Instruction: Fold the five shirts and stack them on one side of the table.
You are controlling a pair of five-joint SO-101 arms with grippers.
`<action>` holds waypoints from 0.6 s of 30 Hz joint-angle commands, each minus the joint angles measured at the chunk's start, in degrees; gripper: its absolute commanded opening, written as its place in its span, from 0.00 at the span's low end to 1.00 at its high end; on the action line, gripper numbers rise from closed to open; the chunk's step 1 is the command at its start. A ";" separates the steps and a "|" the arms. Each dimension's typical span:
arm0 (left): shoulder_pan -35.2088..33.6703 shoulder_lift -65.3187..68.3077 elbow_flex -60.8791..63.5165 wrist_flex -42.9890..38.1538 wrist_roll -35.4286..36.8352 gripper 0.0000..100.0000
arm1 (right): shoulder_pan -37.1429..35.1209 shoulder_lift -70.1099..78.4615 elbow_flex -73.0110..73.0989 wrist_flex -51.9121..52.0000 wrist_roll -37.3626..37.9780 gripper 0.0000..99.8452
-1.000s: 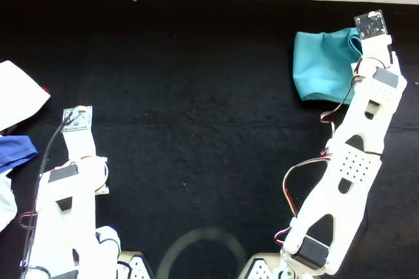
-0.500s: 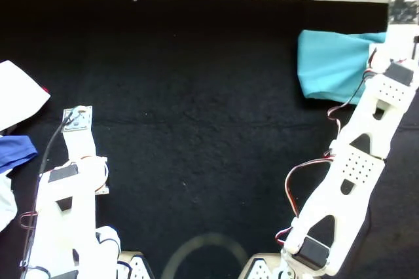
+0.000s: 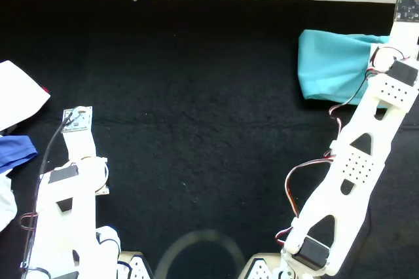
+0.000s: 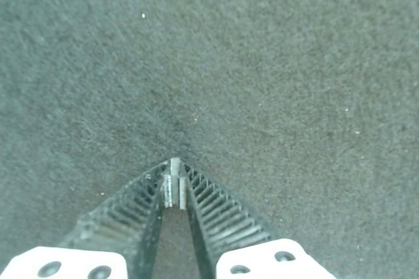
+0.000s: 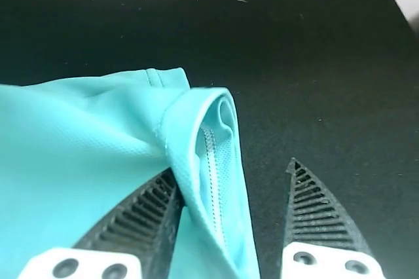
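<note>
Rightward travel of the right arm was recorded in the high view: its wrist went from over the teal shirt point(image 3: 330, 63) to the upper right corner of the frame, and the shirt shifted right with it. The left arm did not change position.

The right gripper point(image 5: 232, 177) stood with its jaws well apart. In the right wrist view the rolled edge of the teal shirt lay between them, resting against one finger point(image 5: 147, 210) and clear of the other. No clamping on the cloth was evident.

The left gripper point(image 4: 173, 166) was closed, its tips meeting on nothing, and was pointed at the bare black mat point(image 3: 196, 82) at the lower left of the high view.

The teal shirt lay folded into a compact rectangle at the upper right of the high view, near the far edge of the mat. A white shirt point(image 3: 16, 99) and a blue shirt point(image 3: 13, 151) lay loose at the left edge.

Judged progress: one shirt was folded and placed; the stack was barely begun. The garments at the left remained to be folded and carried across.
</note>
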 commanded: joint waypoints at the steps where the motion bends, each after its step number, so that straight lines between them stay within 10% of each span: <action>1: -0.40 -0.48 0.04 -0.79 -0.18 0.01 | 0.13 -0.84 4.88 -6.37 -0.70 0.22; 18: -0.40 -0.22 -0.13 -0.79 -0.18 0.01 | 1.45 -3.12 17.19 -19.65 -0.70 0.22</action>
